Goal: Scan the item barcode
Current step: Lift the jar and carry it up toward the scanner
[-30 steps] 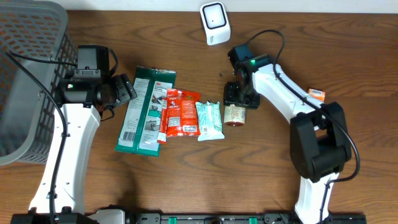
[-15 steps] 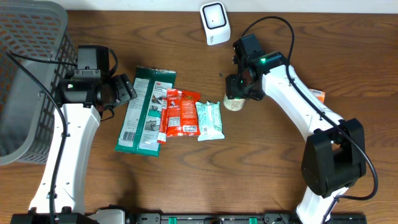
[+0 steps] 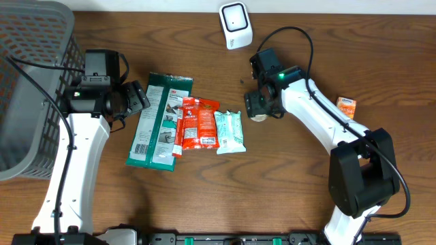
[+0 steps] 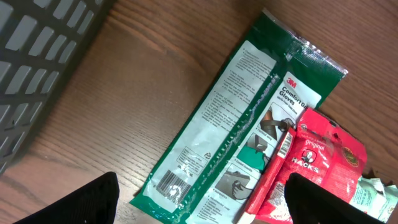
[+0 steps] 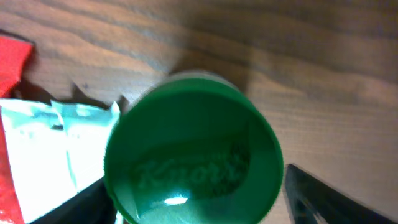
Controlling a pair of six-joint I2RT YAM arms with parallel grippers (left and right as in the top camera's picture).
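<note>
I log: left gripper (image 4: 199, 202) jaws wide, empty, over glove pack (image 4: 230, 130) | right gripper (image 5: 194, 190) straddles jar (image 5: 193, 155), grip undeterminable | jar mid-tabletop toward far edge, beside mint packet (image 5: 37, 155); overhead mostly hides it, wrist view shows green lid.

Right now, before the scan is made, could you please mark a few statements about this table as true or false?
1. The red packet lies partly over the green glove pack. True.
2. The jar lid is red. False: it is green.
3. The left tool holds the glove pack. False: it is open, holding nothing.
4. The white scanner stands apart from the packets. True.
5. The basket sits on the robot's right. False: it is on the left.
</note>
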